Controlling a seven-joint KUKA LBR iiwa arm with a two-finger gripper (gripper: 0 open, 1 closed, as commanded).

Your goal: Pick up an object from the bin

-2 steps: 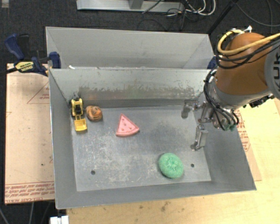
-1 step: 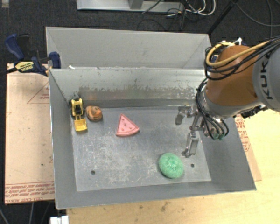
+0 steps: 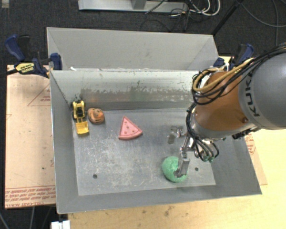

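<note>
Pick under way: pincer point(image 3: 183, 165) down on the green rounded lump point(image 3: 173, 170) near the bin's point(image 3: 133, 187) front edge, right of middle; its opening cannot be told, and the lump apparently remains unlifted.

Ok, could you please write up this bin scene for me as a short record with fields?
container: grey metal bin
gripper: low in the bin, lower right of the view, at the round green lump
centre: pink wedge-shaped watermelon-slice toy, lying flat
left: yellow toy digger, with a small brown round thing close beside it
lifted: nothing yet
</note>
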